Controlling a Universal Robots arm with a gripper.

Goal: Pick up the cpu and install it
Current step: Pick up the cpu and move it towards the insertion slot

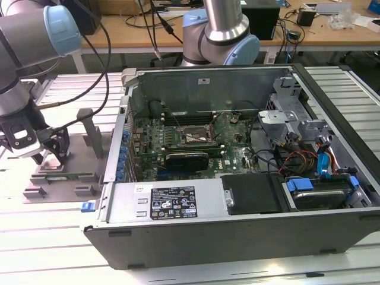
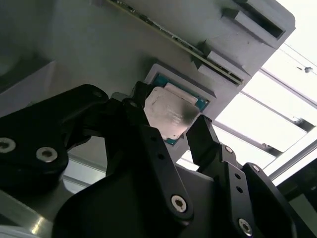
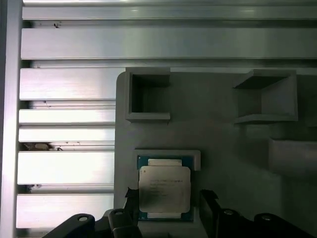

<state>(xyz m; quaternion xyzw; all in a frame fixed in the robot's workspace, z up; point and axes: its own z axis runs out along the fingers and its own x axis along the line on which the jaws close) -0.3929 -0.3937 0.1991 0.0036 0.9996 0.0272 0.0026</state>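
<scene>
While the pick-up half of the task is in hand, the black two-fingered tool (image 3: 168, 198) hangs low over the grey moulded plastic tray (image 3: 237, 148), its fingers (image 2: 148, 124) parted a little wider than the chip and standing one on each side of it. The cpu (image 3: 164, 191), a small flat square chip with a silvery metal top on a green board, lies flat in a shallow square recess of that tray. In the first wrist view a sliver of tray shows between one finger and the chip's edge, so I judge it not yet clamped. The open black computer case (image 1: 237, 237) with its green motherboard (image 1: 178, 139) stands beside the tray on the ribbed aluminium desk (image 1: 47, 237). By my reckoning the grasp calls for an even, gentle squeeze on two opposite edges, square to the recess, since the chip is thin and the recess rim sits close around it
</scene>
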